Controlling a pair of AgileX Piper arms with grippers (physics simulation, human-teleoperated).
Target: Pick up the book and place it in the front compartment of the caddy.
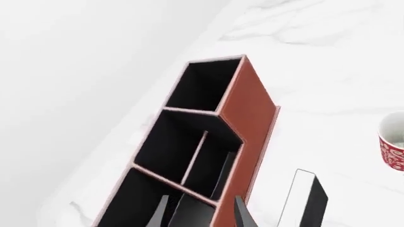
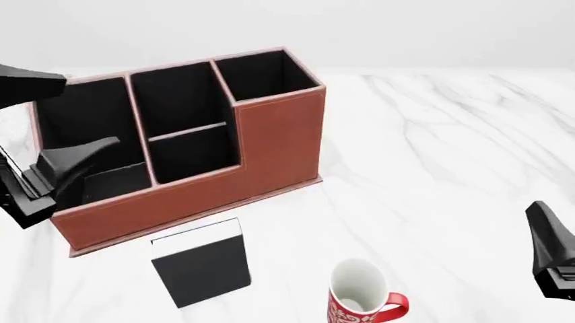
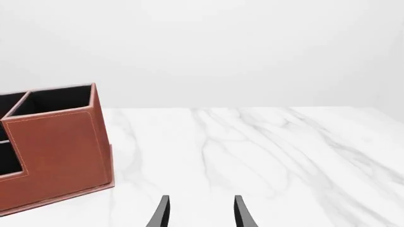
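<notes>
While upright on table (image 2: 431, 155), book (image 2: 201, 262) white edge faces up.

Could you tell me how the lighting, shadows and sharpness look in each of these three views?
Front view: even, soft light, only faint shadows beside the reddish-brown leather-look caddy and thin black book; everything sharp. Left wrist view: the caddy's black lining swallows detail; the red patterned mug is cropped. Right wrist view: bright white marble table, no glare, no blur.
</notes>
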